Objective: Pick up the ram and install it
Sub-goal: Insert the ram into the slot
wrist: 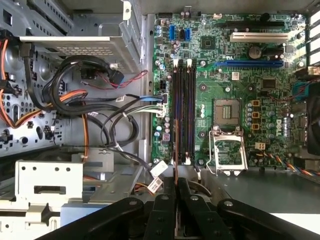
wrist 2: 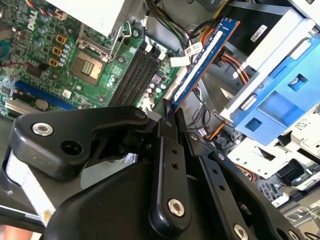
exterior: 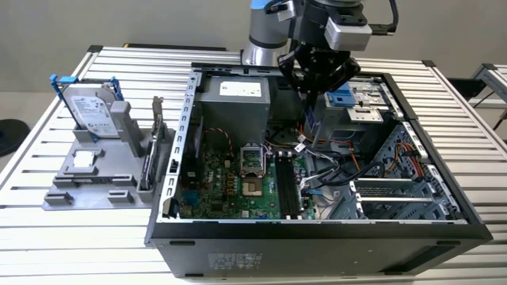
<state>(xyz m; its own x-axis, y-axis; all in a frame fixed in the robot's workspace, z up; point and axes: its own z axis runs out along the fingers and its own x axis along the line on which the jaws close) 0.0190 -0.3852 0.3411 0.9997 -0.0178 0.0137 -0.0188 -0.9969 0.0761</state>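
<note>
An open desktop computer case [exterior: 443, 231] lies on its side on a slatted metal table [exterior: 71, 237], its interior facing up, with the robot arm [exterior: 269, 27] reaching in from the far edge. Inside the case, the green motherboard [exterior: 230, 187] fills the floor toward the exterior view's left, with a grey power supply box [exterior: 234, 107] above it and a metal drive cage [exterior: 396, 199] toward the exterior view's right. On the table at the exterior view's left, well apart from the arm, a grey fixture [exterior: 95, 178] holds a silver hard drive [exterior: 91, 113] in a blue bracket. The gripper [exterior: 315, 89] hangs over the far part of the case interior, near a blue plastic drive carrier [wrist 2: 280, 107]. Its black fingers [wrist 2: 167, 150] are closed narrowly on the ram [wrist 2: 205, 55], a thin blue-edged stick with a white label that juts out from between the fingertips, held clear above the board and touching nothing else. In the first wrist view the ram [wrist: 175, 145] appears edge-on as a thin orange-brown line rising from between the fingers [wrist: 162, 205], roughly in line with the black memory slots [wrist: 183, 110], which sit below it on the motherboard beside the square processor socket [wrist: 227, 107]. A bundle of black, orange and blue cables [wrist: 85, 100] loops across the case floor next to the slots.
</note>
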